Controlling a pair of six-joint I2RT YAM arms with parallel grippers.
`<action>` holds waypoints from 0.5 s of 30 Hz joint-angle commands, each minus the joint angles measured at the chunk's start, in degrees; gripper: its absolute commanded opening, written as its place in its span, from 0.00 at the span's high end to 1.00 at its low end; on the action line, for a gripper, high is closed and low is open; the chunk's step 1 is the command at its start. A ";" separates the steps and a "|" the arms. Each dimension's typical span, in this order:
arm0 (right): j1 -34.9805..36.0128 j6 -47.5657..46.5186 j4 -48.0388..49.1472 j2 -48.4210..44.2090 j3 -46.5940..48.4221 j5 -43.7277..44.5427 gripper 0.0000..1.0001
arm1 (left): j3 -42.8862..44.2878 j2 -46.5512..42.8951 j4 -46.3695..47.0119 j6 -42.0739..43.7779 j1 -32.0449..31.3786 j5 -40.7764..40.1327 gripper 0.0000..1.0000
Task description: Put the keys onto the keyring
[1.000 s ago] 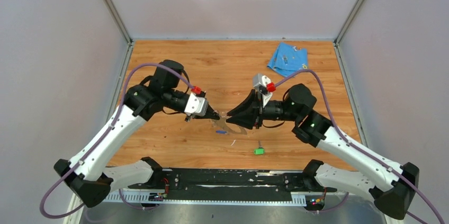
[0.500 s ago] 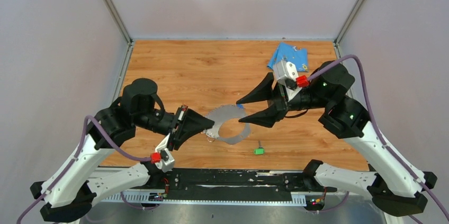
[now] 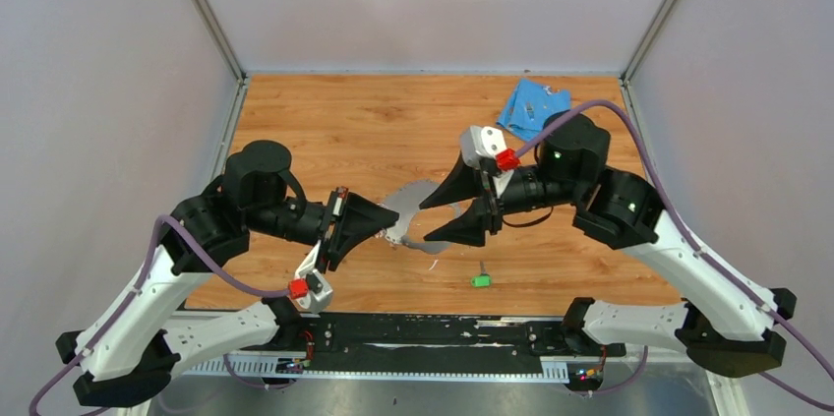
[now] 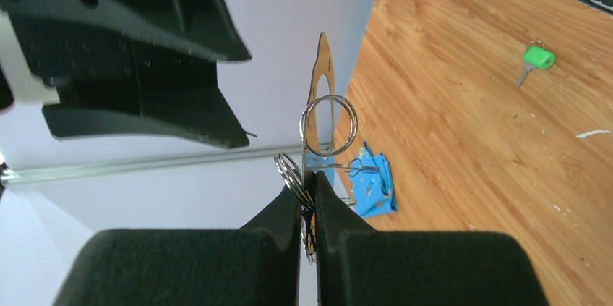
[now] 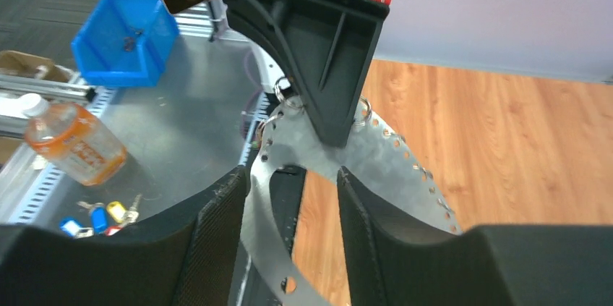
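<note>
- Above the middle of the counter [image 3: 325, 121], the left tool [image 3: 391, 228] is pinching the keyring [image 3: 409, 202] by its near edge and holding it raised.
- Opposite it, the right tool [image 3: 427, 222] is standing apart, its fingers straddling the band's far side without clamping. Half a second ago it was back near the cloth [image 3: 534, 106], so a second grip looks likely.
- Near the front edge, the green key [image 3: 480, 280] is lying unthreaded, and a blue key is showing off the counter, on the metal table.
</note>
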 commanded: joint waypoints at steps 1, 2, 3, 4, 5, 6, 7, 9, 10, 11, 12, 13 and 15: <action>1.30 -1.82 0.64 -7.20 -2.82 10.05 0.44 | 4.45 2.10 1.28 -15.35 -0.46 -3.89 1.00; 1.34 -1.80 1.59 -8.14 -3.63 10.92 0.42 | 5.09 2.69 1.26 -18.37 -0.46 -4.74 1.00; 1.30 -1.50 2.50 -8.73 -4.41 11.51 0.40 | 5.45 3.12 1.25 -20.83 -0.48 -5.57 1.00; 1.31 -1.13 3.17 -9.06 -4.93 11.64 0.39 | 5.77 3.43 1.30 -22.80 -0.48 -6.31 1.00; 1.35 -0.57 3.64 -9.00 -5.17 11.55 0.38 | 5.96 3.54 1.45 -24.73 -0.48 -7.01 1.00; 1.38 0.12 4.04 -8.90 -5.16 11.46 0.38 | 6.06 3.69 1.88 -27.21 -0.48 -8.04 1.00; 1.39 0.74 4.33 -8.70 -4.97 11.34 0.38 | 6.27 3.88 2.44 -30.03 -0.48 -9.29 1.00; 1.34 1.57 4.55 -8.64 -4.38 12.39 0.39 | 6.59 4.52 5.39 -38.39 -0.48 -13.08 1.00; 1.38 1.88 4.70 -8.91 -4.22 13.08 0.40 | 6.57 4.85 7.84 -44.08 -0.48 -15.89 1.00; 1.39 2.39 5.34 -9.27 -4.45 14.01 0.41 | 6.86 5.31 9.16 -48.65 -0.48 -18.85 1.00; 1.39 3.04 6.11 -9.71 -5.00 15.02 0.42 | 7.38 5.79 9.59 -51.45 -0.48 -20.92 1.00; 1.39 3.96 6.92 -10.20 -5.73 16.58 0.44 | 7.82 6.26 10.03 -54.33 -0.48 -22.80 1.00; 1.38 5.34 8.69 -11.00 -7.62 18.23 0.46 | 7.82 6.52 11.33 -58.77 -0.48 -26.51 1.00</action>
